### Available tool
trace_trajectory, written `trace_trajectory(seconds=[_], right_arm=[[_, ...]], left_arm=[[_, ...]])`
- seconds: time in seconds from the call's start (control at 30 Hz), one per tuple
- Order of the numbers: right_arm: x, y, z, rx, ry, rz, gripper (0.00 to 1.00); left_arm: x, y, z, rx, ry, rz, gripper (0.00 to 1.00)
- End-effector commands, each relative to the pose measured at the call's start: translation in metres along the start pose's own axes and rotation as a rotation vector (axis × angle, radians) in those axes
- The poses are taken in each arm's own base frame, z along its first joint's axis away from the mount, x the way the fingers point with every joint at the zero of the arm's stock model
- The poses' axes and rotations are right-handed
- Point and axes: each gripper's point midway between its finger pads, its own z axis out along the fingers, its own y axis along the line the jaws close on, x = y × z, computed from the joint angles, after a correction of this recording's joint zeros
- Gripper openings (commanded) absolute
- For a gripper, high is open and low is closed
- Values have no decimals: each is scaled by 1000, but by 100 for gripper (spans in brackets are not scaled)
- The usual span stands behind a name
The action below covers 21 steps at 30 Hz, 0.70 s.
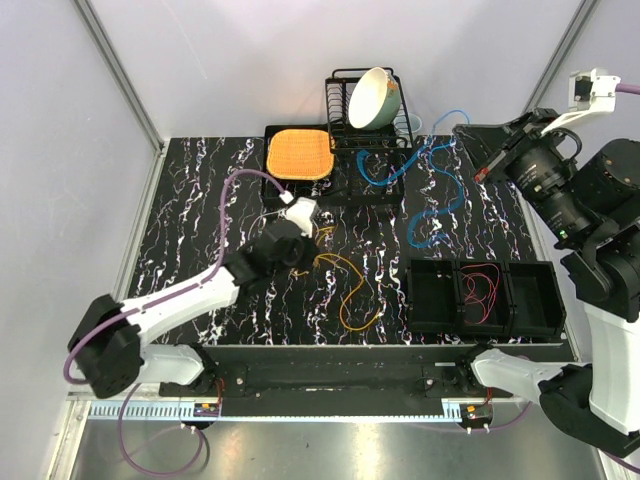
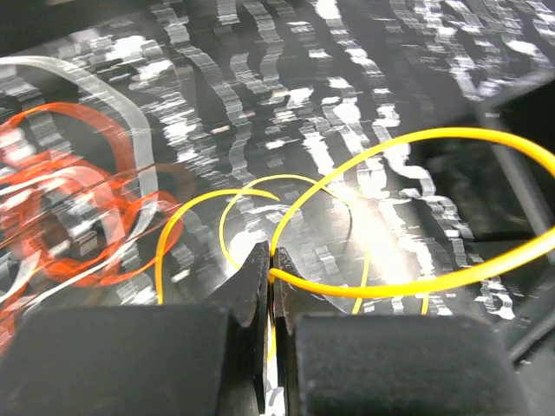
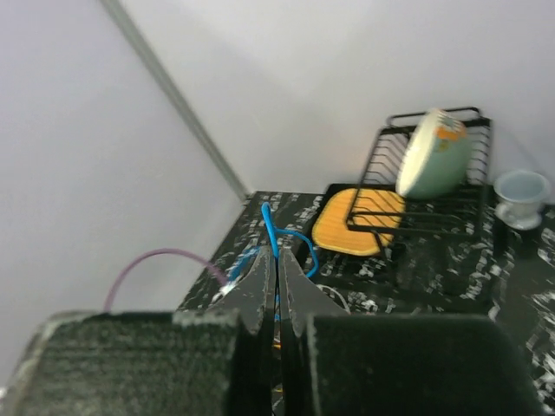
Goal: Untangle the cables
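Nearest, a red cable (image 1: 480,290) lies in the middle black bin (image 1: 483,264); just beyond it the left claw (image 2: 271,260) is pressed together on the yellow cable (image 2: 347,290), whose loops cross themselves on the tabletop (image 1: 200,230). Farther back the right claw (image 3: 277,260) pinches the blue cable (image 3: 269,227), whose rest snakes beside the dish rack (image 1: 340,110). The yellow strand wants a slow, low pull away from the blue one; the crossings should open, since a jerk could cinch them.

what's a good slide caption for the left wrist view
Left gripper pinching the yellow cable over the marbled table, a blurred orange cable tangle at left.
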Motion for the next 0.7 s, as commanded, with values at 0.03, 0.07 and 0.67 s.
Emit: trace_trajectory(seconds=[0.03, 0.07, 0.67], right_arm=[[38, -54, 3, 254, 90, -17, 0], [46, -58, -1, 271, 112, -14, 0], [188, -129, -47, 538, 401, 100, 0]], left_arm=[[-18, 27, -30, -128, -58, -9, 0], [-21, 29, -32, -135, -64, -23, 0], [-77, 25, -84, -165, -103, 28, 0]])
